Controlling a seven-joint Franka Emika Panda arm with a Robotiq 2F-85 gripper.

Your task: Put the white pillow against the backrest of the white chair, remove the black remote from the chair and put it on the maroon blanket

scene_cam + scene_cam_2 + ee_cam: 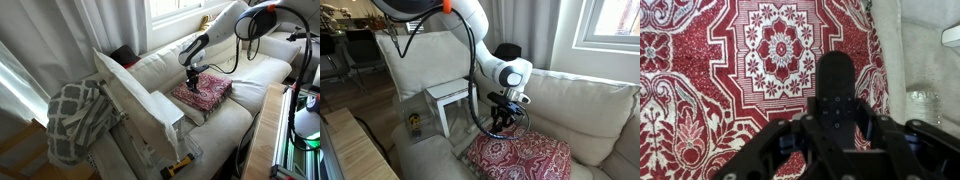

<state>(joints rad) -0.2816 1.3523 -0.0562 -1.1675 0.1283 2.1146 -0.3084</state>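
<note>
In the wrist view my gripper (836, 140) is shut on the black remote (836, 88), its fingers on both long sides. The remote points away over the maroon blanket (740, 70), near its right edge. I cannot tell whether it touches the cloth. In both exterior views the gripper (192, 76) (500, 122) hangs just above the blanket (204, 94) (525, 158), which lies on the seat of the white chair (245, 80) (585, 105). The white pillow (135, 95) stands upright at the chair's far end.
A grey-and-white lattice throw (72, 118) hangs over the chair's end beside the pillow. A black-and-yellow tool (180, 164) lies at the front edge. A small white side table (448, 95) stands on the chair. Curtains and a window are behind.
</note>
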